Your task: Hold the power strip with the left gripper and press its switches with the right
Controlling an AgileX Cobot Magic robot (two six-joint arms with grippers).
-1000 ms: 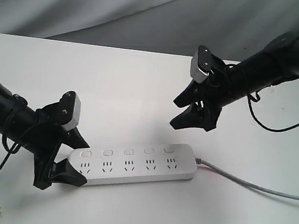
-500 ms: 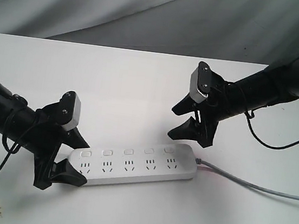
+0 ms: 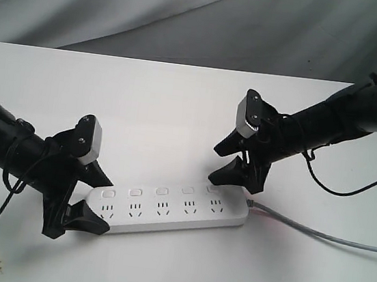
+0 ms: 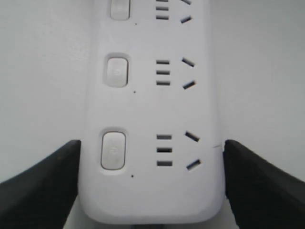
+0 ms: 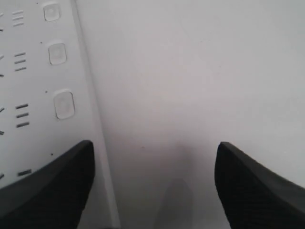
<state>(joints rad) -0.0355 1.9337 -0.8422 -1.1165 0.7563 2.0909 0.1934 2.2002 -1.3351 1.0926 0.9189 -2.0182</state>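
Starting with what is concealed: the rounded end of the power strip [image 3: 166, 210] opposite the cord [image 3: 315, 232] is covered by the left gripper [image 3: 106, 208], whose 2 jaws are pressed against the strip's long sides, clamping it. In the left wrist view only 3 switches [image 3: 162, 191] are seen, the farthest cut off by the frame. The switch nearest the cord is partly masked by a finger of the right gripper [image 3: 213, 166], which is held spread wide and empty just above the strip's cord end; contact cannot be judged. The strip is laid flat on a white table [image 3: 145, 101], with grey cloth [image 3: 122, 9] hung beyond. The strip is white, with 5 sockets and a grey cord.
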